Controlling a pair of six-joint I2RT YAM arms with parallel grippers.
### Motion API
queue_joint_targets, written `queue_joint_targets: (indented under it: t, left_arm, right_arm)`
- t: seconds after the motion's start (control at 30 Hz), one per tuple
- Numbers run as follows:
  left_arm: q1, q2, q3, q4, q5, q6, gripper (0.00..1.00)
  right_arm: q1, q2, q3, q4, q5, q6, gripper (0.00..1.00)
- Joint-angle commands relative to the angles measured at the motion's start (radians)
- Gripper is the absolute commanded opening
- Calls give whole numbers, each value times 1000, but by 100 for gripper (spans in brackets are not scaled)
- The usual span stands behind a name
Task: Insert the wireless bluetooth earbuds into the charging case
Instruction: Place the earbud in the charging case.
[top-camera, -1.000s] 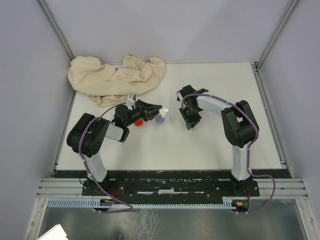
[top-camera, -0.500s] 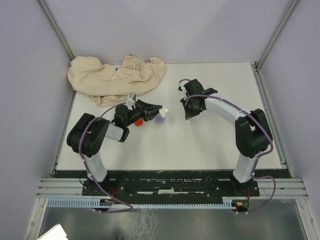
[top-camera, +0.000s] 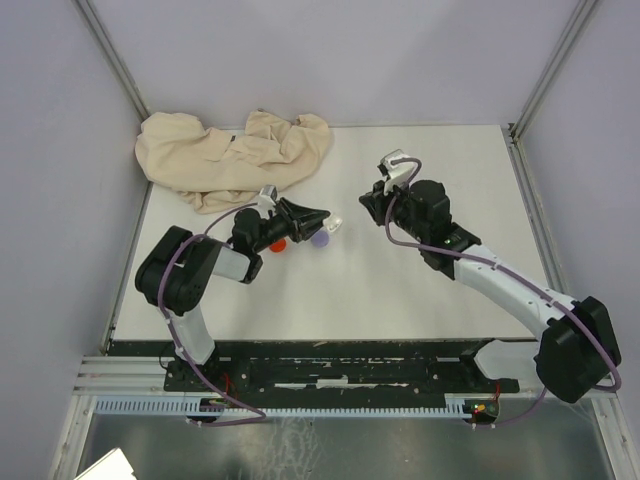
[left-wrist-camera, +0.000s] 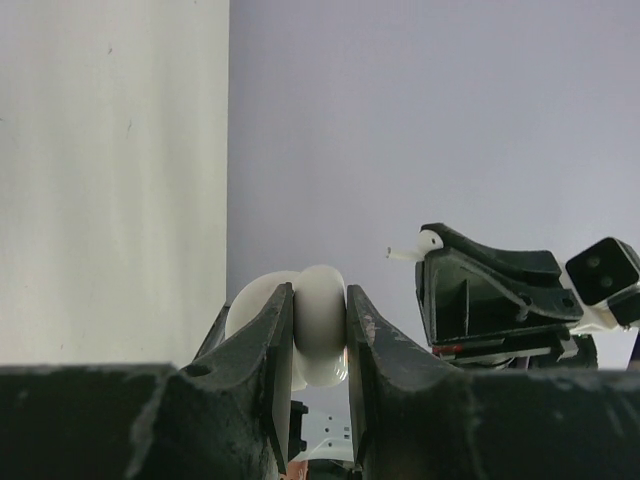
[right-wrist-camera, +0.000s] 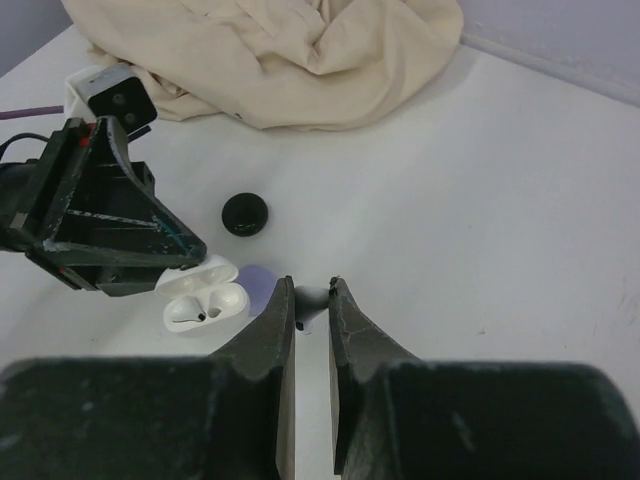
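While left end effector clamps charging case, right end effector pinches earbud, black disc nearby

The left gripper clamps a white case between its jaws. Beyond it, the right gripper holds a white earbud at its tip.

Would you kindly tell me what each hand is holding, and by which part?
The left hand clamps the open white charging case across its rounded body. The right hand pinches a white earbud by its head, stem sticking out.
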Motion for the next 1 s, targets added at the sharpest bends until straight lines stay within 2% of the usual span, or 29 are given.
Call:
queue_joint_targets:
  t: [0.0, 0.13, 0.97]
  left_arm:
    - [-18, 6, 60, 44, 1, -25, 3]
    - [-30, 25, 79, 62, -2, -45, 3]
    - [-54, 5, 132, 79, 19, -67, 3]
  right_arm:
    - [51, -34, -97, 320, -10, -105, 2]
    - [83, -34, -140, 408, -14, -142, 1]
    - [123, 34, -139, 371, -28, -146, 2]
